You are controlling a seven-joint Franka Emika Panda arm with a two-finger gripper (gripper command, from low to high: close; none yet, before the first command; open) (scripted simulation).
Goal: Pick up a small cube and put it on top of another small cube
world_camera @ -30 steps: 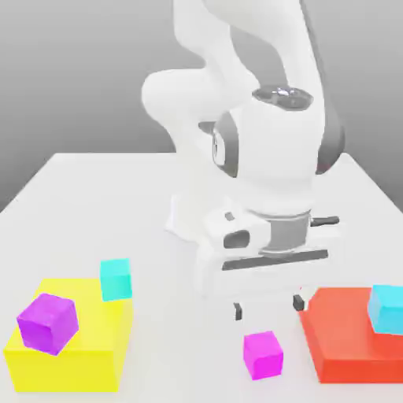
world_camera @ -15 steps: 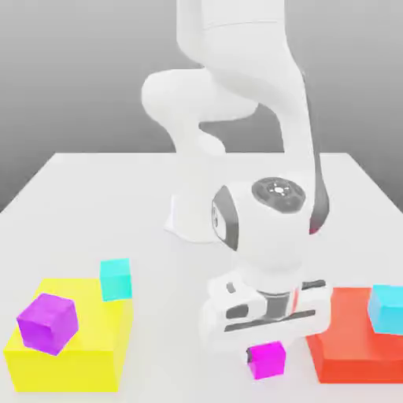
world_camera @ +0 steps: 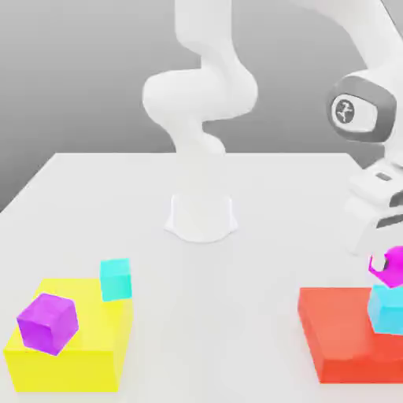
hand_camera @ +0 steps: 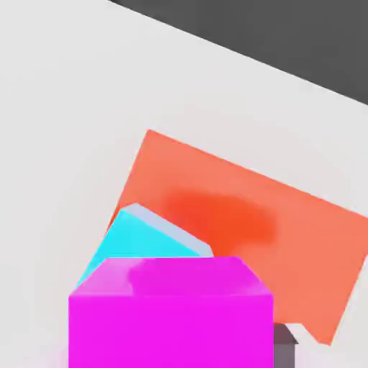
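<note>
The gripper (world_camera: pixel 386 264) is clamping the magenta cube (world_camera: pixel 391 268) between its closed fingers and is carrying it at the exterior view's far right edge; the magenta cube is hanging just above the sky-blue cube (world_camera: pixel 387 308), and whether the two are touching cannot be told from that view; the sky-blue cube is resting on the red block (world_camera: pixel 334 334) near the front right of the table (world_camera: pixel 197 260); in the hand view the magenta cube (hand_camera: pixel 171 316) is covering much of the sky-blue cube (hand_camera: pixel 140 241), which is showing offset to one side, so alignment is judged incomplete; the step in hand is judged to be the transport-and-align phase, with placing not yet done; the next move is calling for centring the held cube over the sky-blue top face, lowering it squarely until contact, then opening the fingers; a turquoise cube (world_camera: pixel 116 279) and a purple cube (world_camera: pixel 49 323) are sitting on a yellow block at the left
</note>
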